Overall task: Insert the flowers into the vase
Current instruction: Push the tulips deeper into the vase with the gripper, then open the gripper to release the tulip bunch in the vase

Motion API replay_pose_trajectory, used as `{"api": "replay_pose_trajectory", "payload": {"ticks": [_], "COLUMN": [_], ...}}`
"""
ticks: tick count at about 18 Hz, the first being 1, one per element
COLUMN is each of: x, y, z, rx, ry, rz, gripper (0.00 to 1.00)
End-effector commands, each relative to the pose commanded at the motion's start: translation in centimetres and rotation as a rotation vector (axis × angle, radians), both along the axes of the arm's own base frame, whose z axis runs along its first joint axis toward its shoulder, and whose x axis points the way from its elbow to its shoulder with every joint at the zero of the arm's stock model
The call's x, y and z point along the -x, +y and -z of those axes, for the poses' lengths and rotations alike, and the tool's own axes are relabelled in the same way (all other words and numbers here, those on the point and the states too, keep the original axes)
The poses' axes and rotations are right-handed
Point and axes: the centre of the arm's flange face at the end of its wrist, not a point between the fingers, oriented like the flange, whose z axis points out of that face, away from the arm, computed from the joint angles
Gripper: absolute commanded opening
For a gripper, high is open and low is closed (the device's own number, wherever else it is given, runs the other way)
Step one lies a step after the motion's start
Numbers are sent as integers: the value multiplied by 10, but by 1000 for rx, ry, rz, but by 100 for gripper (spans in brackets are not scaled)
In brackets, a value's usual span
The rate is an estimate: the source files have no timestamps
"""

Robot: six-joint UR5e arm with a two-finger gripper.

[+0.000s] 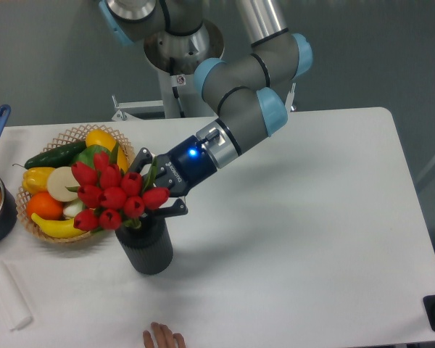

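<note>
Fingers (162, 190) pinching the flowers (114, 193) low on the stems, buds tilted left. Held so, likely, to feed stems into the vase (146, 248) directly below.

arm angled down-left, gripper (162, 190) partly closed near its tip.

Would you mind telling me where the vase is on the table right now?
The vase stands on the left half of the table, about midway between its front and back edges, just right of the wicker basket, directly beneath the flowers held by the gripper.
</note>
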Motion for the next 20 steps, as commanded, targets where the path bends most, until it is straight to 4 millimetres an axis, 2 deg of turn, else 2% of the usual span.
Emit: {"api": "replay_pose_trajectory", "payload": {"ticks": [3,6,14,18,19,20], "x": [-1,1,3,4,4,4], "y": [-4,-7,-9,-10,-10,-10], "z": [8,24,41,45,45,45], "rx": [2,5,19,24,25,24], "ry": [-3,-5,-27,-34,-35,-34], "rz": [-2,-3,-7,-9,-9,-9], "gripper": [37,37,38,53,67,73]}}
